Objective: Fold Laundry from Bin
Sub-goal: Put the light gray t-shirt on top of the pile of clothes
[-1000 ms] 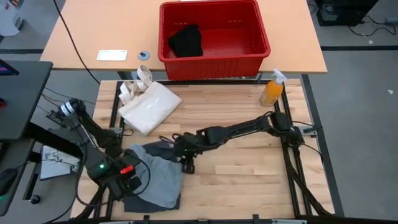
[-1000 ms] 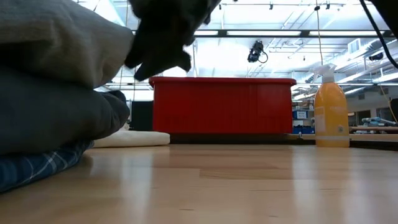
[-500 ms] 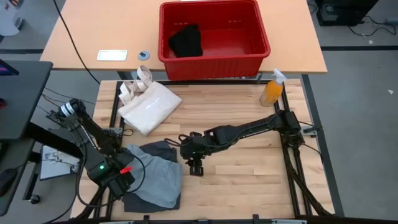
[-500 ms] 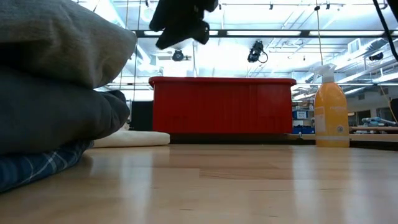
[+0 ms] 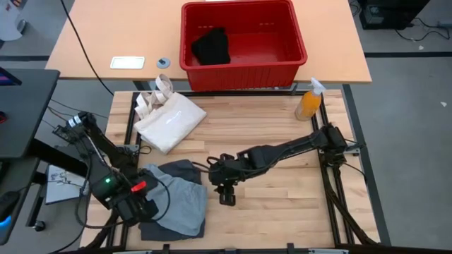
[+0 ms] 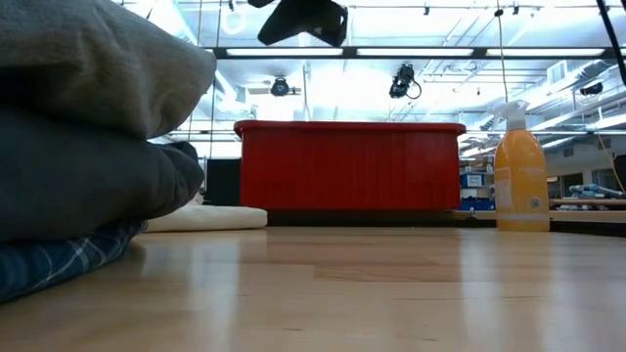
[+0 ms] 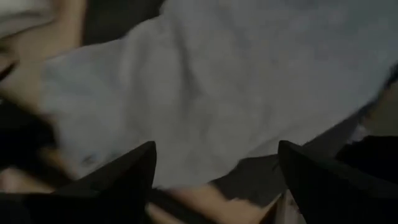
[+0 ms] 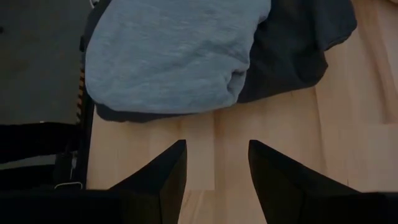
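Note:
The folded laundry is piled at the table's near left: a light grey piece (image 5: 182, 203) lies on a dark charcoal piece (image 5: 178, 171), and plaid cloth (image 6: 59, 264) shows at the bottom. A black piece (image 5: 210, 46) lies in the red bin (image 5: 244, 72) on the far table. My left gripper (image 7: 214, 186) hangs open just above the light grey piece (image 7: 217, 93), with its fingers apart from the cloth. My right gripper (image 8: 217, 180) stands open over bare wood, right of the pile (image 8: 174, 56), and holds nothing.
A cream tote bag (image 5: 169, 120) lies beyond the pile. An orange spray bottle (image 5: 308, 102) stands at the far right corner. A white flat object (image 5: 127, 63) lies on the far table. Bare wood (image 5: 282, 204) stretches to the right of the pile.
My right gripper has drawn away from the pile, toward the table's right and near edge, and has risen. My left gripper has lifted a little off the light grey piece. The pile lies as before.

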Controlling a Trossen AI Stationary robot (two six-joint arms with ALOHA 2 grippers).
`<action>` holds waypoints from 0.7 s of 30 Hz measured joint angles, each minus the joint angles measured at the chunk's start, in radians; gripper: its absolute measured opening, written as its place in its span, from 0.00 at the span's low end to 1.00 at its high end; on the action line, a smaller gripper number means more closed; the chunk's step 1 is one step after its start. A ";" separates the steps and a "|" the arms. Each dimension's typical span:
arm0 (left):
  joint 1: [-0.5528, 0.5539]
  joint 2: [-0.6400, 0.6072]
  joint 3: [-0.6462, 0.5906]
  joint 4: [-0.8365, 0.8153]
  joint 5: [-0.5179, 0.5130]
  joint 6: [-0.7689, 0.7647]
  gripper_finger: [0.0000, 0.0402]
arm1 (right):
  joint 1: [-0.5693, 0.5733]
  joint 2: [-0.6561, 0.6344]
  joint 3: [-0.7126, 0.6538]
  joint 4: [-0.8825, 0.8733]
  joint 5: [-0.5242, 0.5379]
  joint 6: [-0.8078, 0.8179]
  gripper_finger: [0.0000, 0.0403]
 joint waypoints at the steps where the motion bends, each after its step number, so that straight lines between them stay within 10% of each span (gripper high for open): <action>1: 0.000 0.002 -0.007 0.035 -0.011 0.014 0.84 | 0.003 -0.007 0.000 0.000 0.011 0.000 0.45; 21: 0.355 0.247 -0.128 0.493 0.006 0.441 0.75 | 0.098 -0.239 0.000 -0.026 0.240 0.122 0.45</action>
